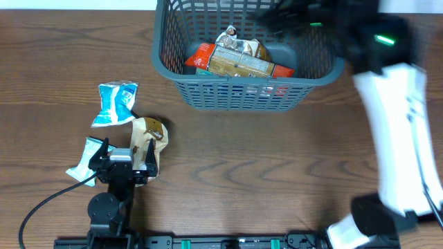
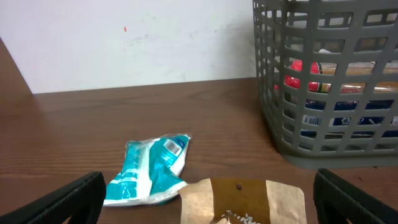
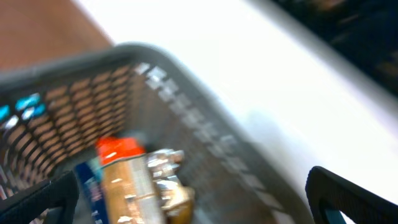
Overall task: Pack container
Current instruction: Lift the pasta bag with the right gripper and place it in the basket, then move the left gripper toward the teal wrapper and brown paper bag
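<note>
Right wrist view — the right gripper (image 3: 196,196), spread wide and empty, hangs above the container (image 3: 155,59).

One basket (image 1: 160,48). On the table (image 1: 277,152): two blue-and-white packets (image 1: 116,104) and one brown packet (image 1: 149,138). Inside the basket: at least two more packets (image 1: 239,62) (they overlap, so the exact number is unclear).

Holds the left gripper (image 1: 127,152) low at the near left, pointed away from its base, jaws wide apart, both fingers (image 2: 68,200) dark and level. Stretches the white right arm (image 1: 391,117) up the right side, bent inward at the top; shows the right gripper (image 1: 294,17) blurred, jaws spread wide
</note>
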Controlling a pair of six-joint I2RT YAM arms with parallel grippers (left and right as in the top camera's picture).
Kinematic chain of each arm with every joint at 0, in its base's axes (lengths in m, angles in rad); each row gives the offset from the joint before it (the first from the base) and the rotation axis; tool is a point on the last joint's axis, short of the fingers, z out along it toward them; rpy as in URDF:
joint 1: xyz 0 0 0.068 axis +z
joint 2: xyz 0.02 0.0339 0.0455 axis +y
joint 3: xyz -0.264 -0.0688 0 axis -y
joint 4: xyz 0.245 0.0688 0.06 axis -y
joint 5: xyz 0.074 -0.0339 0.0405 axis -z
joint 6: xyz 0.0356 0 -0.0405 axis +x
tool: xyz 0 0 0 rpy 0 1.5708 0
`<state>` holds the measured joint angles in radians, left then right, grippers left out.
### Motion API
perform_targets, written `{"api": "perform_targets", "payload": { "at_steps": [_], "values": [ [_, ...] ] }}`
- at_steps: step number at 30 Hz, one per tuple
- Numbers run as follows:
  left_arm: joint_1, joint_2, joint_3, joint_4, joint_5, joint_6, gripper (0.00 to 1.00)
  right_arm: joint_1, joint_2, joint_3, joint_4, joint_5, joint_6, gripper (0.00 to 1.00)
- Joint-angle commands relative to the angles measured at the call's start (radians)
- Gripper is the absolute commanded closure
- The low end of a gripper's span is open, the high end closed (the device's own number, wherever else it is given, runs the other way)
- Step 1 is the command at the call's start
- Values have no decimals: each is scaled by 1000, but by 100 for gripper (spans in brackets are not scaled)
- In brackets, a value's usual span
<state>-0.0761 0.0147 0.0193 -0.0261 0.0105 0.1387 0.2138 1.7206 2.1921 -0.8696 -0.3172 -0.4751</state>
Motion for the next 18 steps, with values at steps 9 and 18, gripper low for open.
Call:
{"api": "perform_targets", "payload": {
  "at_steps": [9, 18],
  "values": [
    [-6, -9, 5, -42, -22, -154, 1, -481, -140, 16, -143, 224, 416, 1],
    [-6, 171, 285, -248, -23, -189, 1, -684, 9, -1, -430, 224, 475, 1]
  ]
}}
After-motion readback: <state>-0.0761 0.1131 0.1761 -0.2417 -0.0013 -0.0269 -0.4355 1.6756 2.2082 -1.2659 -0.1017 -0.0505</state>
